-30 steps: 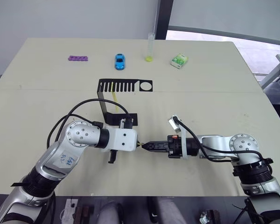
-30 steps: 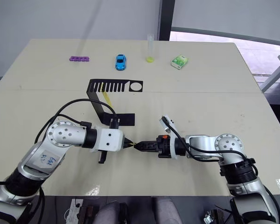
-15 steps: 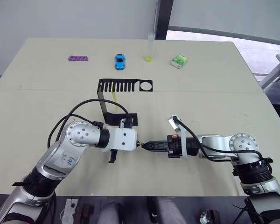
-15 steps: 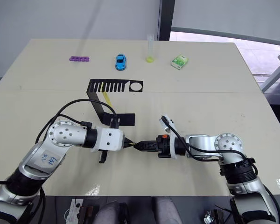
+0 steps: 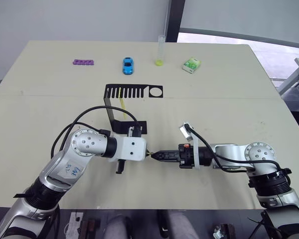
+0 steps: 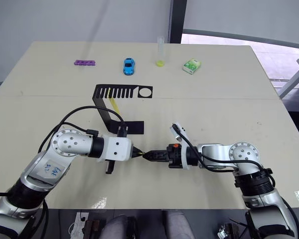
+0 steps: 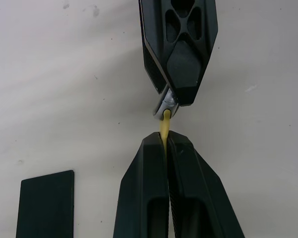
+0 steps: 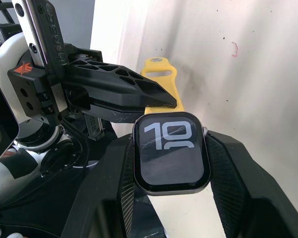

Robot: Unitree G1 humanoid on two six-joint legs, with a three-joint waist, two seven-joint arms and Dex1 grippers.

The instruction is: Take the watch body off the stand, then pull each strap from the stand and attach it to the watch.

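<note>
Two grippers meet tip to tip over the near middle of one pale table (image 5: pixel 229 84). The left gripper (image 5: pixel 146 154) has its jaws together, clamped on one yellow strap (image 7: pixel 165 128); in the left wrist view a short end of that strap sticks out past its fingertips and touches the edge of the watch (image 8: pixel 171 151). The right gripper (image 5: pixel 156 155) has its jaws clamped on the watch, one finger on each side of the case. In the right wrist view the screen faces the camera and shows the white digits 10, and the strap's holed end lies just behind the left gripper's fingers.

One black stand (image 5: pixel 120 107) sits on the table just beyond the left gripper, its slotted top plate with one round hole raised over the flat base. A second yellow strap (image 5: pixel 122 106) hangs from one of the slots, under the plate. So two straps can be counted: one on the stand, one in the left gripper at the watch. Whether the held strap is seated in the case I cannot tell.

Along the far edge stand four other things, well apart from each other: one purple block (image 5: pixel 83 62), one blue toy car (image 5: pixel 127 65), one clear tube (image 5: pixel 160 50) upright with a yellow bottom, and one small green box (image 5: pixel 191 64)
</note>
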